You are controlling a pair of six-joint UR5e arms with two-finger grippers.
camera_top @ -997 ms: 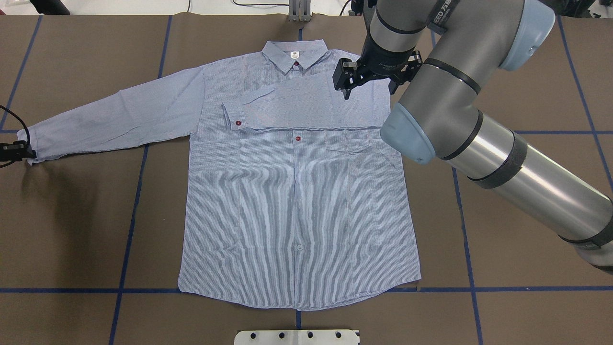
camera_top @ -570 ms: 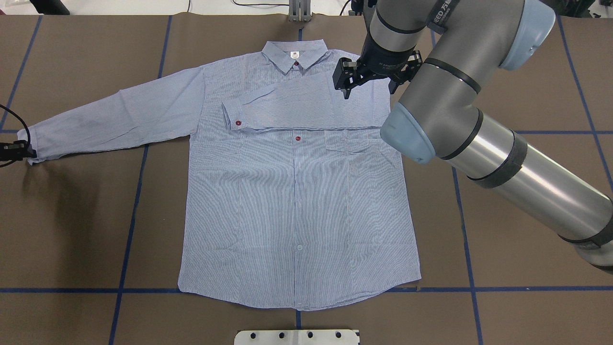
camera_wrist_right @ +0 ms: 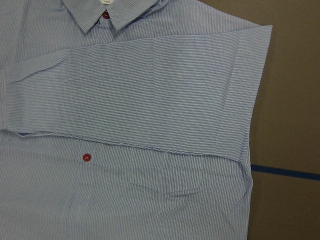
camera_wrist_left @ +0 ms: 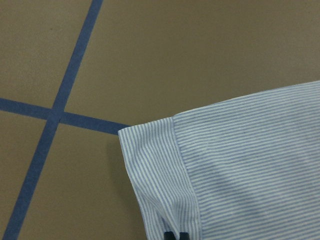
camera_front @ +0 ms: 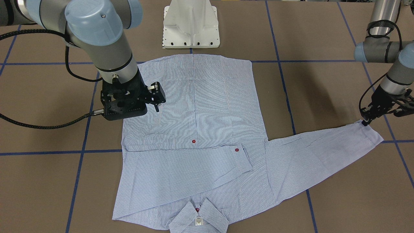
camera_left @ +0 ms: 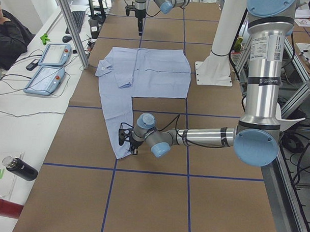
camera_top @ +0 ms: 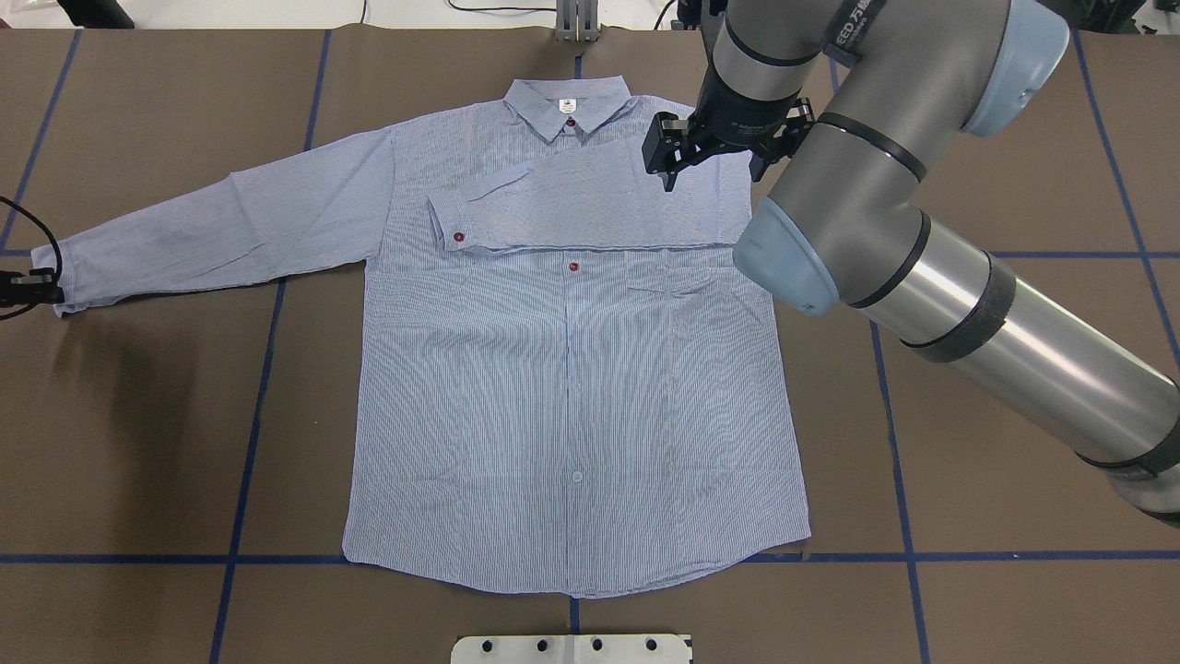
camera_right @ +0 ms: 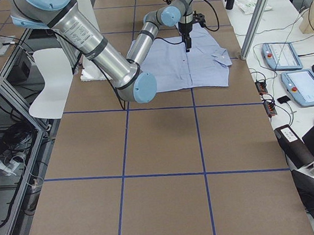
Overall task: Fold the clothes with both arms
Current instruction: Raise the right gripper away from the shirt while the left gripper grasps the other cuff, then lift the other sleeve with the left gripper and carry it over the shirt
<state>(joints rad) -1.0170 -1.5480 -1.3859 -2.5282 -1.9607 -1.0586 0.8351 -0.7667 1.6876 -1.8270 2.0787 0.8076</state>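
While the brown worktop (camera_top: 138, 443), marked with blue tape lines, is spreading flat and wide, a striped shirt (camera_top: 572, 387) is lying front-up at its centre, collar pointing away from the robot. One sleeve (camera_top: 572, 203) is lying folded across the chest. The other sleeve (camera_top: 221, 221) is stretching out straight toward the robot's left, its long axis running from the shoulder outward and slightly back toward the robot. The right gripper (camera_top: 710, 152) is hovering above the shirt's right shoulder, jaws spread and holding nothing. The left gripper (camera_front: 366, 122) is sitting low at the far end of the outstretched sleeve, and appears to be pinching the edge of the cuff (camera_wrist_left: 160, 170). The left arm is therefore by far the nearer one, and the chest is lying to its right, along the sleeve's own axis. By this reading, the cuff is waiting for a lift and a carry inward across the body. Only flat fabric and brown covering are showing along that path.
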